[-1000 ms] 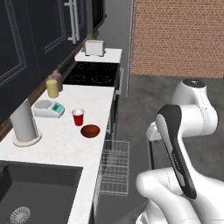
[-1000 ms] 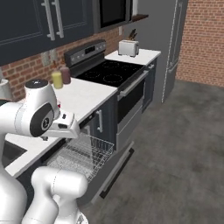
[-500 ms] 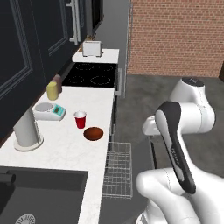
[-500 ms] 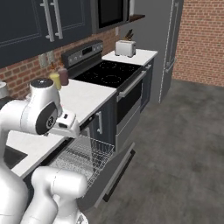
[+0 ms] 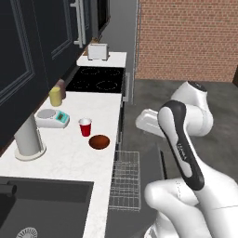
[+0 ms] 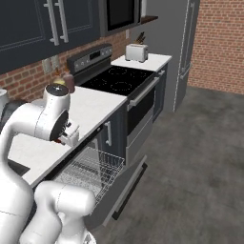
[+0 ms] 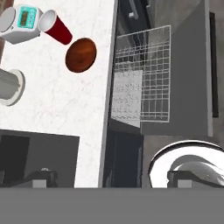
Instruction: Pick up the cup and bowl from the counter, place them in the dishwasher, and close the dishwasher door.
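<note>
You've driven nearer: one red tapered cup (image 5: 85,127), one shallow brown bowl (image 5: 99,142); can't tell your gripper's spread

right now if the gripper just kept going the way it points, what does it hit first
Judging by the hand view, it points down near the counter edge, beside the pulled-out dishwasher rack. It would probably meet that edge or the rack first, not the bowl or the cup. Depth is unclear.

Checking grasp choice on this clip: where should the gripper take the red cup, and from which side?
Probably at the rim, coming straight down. The cup stands upright with its mouth open on the counter, so one finger could go inside and one outside. The bowl sits close on the dishwasher side and the scale on the other, crowding side approaches.
</note>
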